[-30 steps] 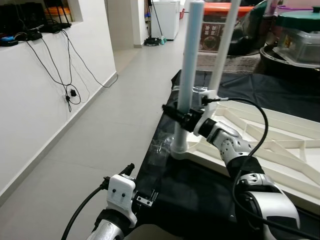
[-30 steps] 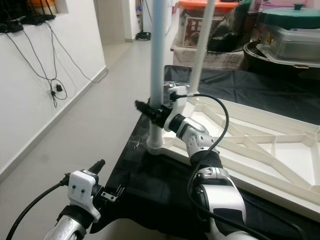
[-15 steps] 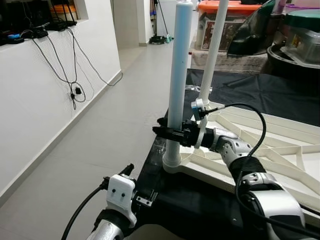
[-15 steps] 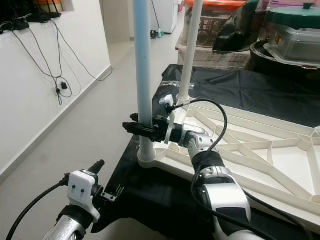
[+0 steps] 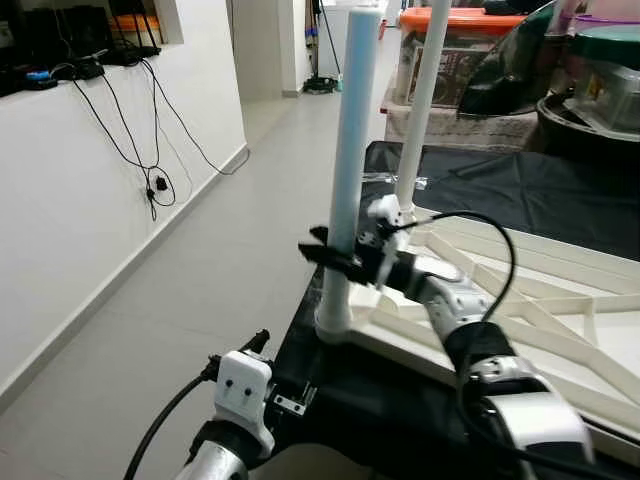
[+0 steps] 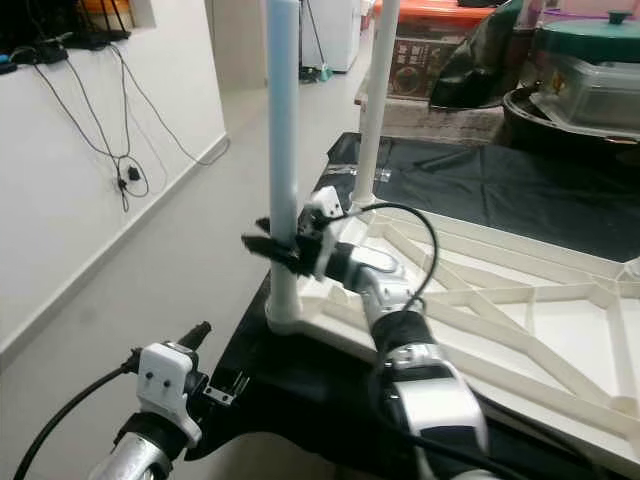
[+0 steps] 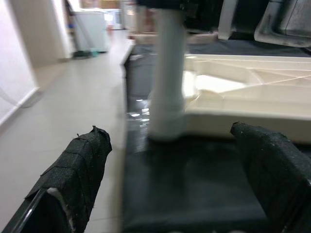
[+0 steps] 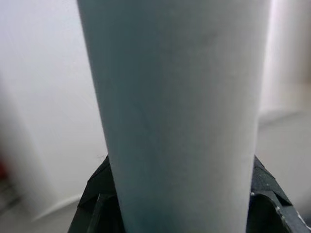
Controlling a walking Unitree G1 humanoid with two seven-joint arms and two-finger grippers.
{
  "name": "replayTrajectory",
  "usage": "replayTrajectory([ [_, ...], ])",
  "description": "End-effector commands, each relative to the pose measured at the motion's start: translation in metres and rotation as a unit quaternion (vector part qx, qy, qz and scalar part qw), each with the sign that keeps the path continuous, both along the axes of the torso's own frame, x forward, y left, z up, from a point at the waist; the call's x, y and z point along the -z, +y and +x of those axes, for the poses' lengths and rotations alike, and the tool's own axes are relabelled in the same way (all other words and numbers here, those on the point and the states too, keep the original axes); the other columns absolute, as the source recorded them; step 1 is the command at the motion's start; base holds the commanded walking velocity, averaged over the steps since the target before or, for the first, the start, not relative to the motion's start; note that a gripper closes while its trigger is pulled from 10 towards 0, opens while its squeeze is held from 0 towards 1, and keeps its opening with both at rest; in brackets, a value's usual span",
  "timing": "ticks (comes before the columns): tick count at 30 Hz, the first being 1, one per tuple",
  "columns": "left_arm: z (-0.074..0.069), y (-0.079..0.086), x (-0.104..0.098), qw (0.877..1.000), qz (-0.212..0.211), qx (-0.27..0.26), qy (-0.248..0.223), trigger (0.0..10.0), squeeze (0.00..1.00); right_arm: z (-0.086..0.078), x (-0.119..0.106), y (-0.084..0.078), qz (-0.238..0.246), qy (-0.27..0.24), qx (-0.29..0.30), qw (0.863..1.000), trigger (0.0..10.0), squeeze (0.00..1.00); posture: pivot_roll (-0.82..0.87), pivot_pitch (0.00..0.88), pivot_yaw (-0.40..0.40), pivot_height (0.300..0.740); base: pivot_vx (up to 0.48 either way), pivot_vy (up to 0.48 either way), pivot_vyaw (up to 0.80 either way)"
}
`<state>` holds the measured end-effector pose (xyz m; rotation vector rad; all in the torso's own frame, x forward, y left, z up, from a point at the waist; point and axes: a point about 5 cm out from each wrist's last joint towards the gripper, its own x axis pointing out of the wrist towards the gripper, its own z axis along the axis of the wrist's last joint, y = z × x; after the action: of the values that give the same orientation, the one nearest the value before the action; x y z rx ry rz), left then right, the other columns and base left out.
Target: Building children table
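Table leg (image 5: 352,140), upright, clamped between closed fingers of right hand (image 5: 333,257); left hand (image 7: 170,170) open, empty.

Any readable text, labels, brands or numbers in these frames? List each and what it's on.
None can be read.
Printed label on the orange-lidded storage box behind the tabletop: dark panel with light characters, too small and blurred to read.
Pale blue table leg held by the right tool: no markings show.
White tabletop, upside down on the black cloth: no markings show.
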<state>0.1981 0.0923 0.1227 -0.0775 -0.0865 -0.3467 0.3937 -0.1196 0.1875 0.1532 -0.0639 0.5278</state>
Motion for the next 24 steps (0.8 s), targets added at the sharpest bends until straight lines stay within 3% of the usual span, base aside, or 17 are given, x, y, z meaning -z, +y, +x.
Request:
replayTrajectory([
  [1,0.000,0.003,0.005,1.000,0.007,-0.001,0.013,10.0,0.00,0.001,0.016,-0.044,0.057,0.046,0.209,0.975,0.0,0.00,0.06,0.000,0.020,0.740,0.000,0.000,0.00],
  [2,0.000,0.003,0.005,1.000,0.007,0.000,0.013,10.0,0.00,-0.002,0.019,-0.056,0.060,0.048,0.275,0.958,0.0,0.00,0.06,0.000,0.020,0.740,0.000,0.000,0.00],
  [3,0.000,0.003,0.005,1.000,0.007,0.000,0.013,10.0,0.00,-0.002,0.019,-0.056,0.060,0.048,0.275,0.958,0.0,0.00,0.06,0.000,0.020,0.740,0.000,0.000,0.00],
  [4,0.000,0.003,0.005,1.000,0.008,-0.001,0.013,10.0,0.00,-0.009,0.025,-0.065,0.053,0.055,0.341,0.937,0.0,0.00,0.06,0.000,0.020,0.740,0.000,0.000,0.00],
  [6,0.000,0.003,0.005,1.000,0.008,-0.001,0.013,10.0,0.00,-0.009,0.025,-0.065,0.053,0.055,0.341,0.937,0.0,0.00,0.06,0.000,0.020,0.740,0.000,0.000,0.00],
  [7,0.000,0.003,0.005,1.000,0.009,-0.001,0.013,10.0,0.00,-0.016,0.030,-0.071,0.050,0.063,0.387,0.919,0.0,0.00,0.07,0.000,0.018,0.740,0.000,0.000,0.00],
  [8,0.000,0.003,0.005,1.000,0.009,-0.001,0.013,10.0,0.00,-0.016,0.030,-0.071,0.050,0.063,0.387,0.919,0.0,0.00,0.07,0.000,0.018,0.740,0.000,0.000,0.00],
  [9,0.000,0.003,0.004,1.000,0.009,-0.002,0.012,10.0,0.00,-0.022,0.035,-0.068,0.040,0.074,0.412,0.907,0.0,0.00,0.07,0.000,0.016,0.740,0.000,0.000,0.00],
  [13,0.000,0.004,0.004,1.000,0.009,-0.003,0.012,10.0,0.00,-0.030,0.042,-0.057,0.034,0.092,0.431,0.897,0.0,0.00,0.07,0.000,0.016,0.740,0.000,0.000,0.00],
  [14,0.000,0.004,0.004,1.000,0.009,-0.003,0.012,10.0,0.00,-0.030,0.042,-0.052,0.027,0.093,0.429,0.898,1.1,0.00,0.07,0.000,0.016,0.740,0.000,0.000,0.00],
  [15,0.000,0.003,0.004,1.000,0.008,-0.003,0.012,10.0,0.00,-0.028,0.041,-0.046,0.034,0.089,0.424,0.900,10.0,0.00,0.07,0.000,0.013,0.740,0.000,0.000,0.00],
  [17,0.000,0.003,0.004,1.000,0.008,-0.003,0.012,10.0,0.00,-0.028,0.041,-0.046,0.034,0.089,0.424,0.900,10.0,0.00,0.07,0.000,0.013,0.740,0.000,0.000,0.00],
  [18,0.000,0.003,0.004,1.000,0.008,-0.003,0.012,10.0,0.00,-0.024,0.036,-0.039,0.041,0.077,0.405,0.910,10.0,0.00,0.07,0.000,0.013,0.740,0.000,0.000,0.00],
  [19,0.000,0.003,0.004,1.000,0.007,-0.003,0.012,10.0,0.00,-0.020,0.030,-0.031,0.049,0.059,0.369,0.926,10.0,1.00,0.06,0.000,0.015,0.740,0.000,0.000,0.00],
  [21,0.000,0.003,0.004,1.000,0.007,-0.003,0.012,10.0,0.00,-0.020,0.030,-0.031,0.049,0.059,0.369,0.926,10.0,1.00,0.06,0.000,0.015,0.740,0.000,0.000,0.00],
  [22,0.000,0.003,0.003,1.000,0.007,-0.004,0.012,10.0,0.00,-0.017,0.026,-0.026,0.058,0.049,0.345,0.935,10.0,1.00,0.06,0.000,0.012,0.740,0.000,0.000,0.00],
  [24,0.001,0.003,0.003,1.000,0.006,-0.004,0.012,10.0,0.00,-0.016,0.021,-0.024,0.057,0.038,0.332,0.941,10.0,1.00,0.06,0.000,0.012,0.740,0.000,0.000,0.00],
])
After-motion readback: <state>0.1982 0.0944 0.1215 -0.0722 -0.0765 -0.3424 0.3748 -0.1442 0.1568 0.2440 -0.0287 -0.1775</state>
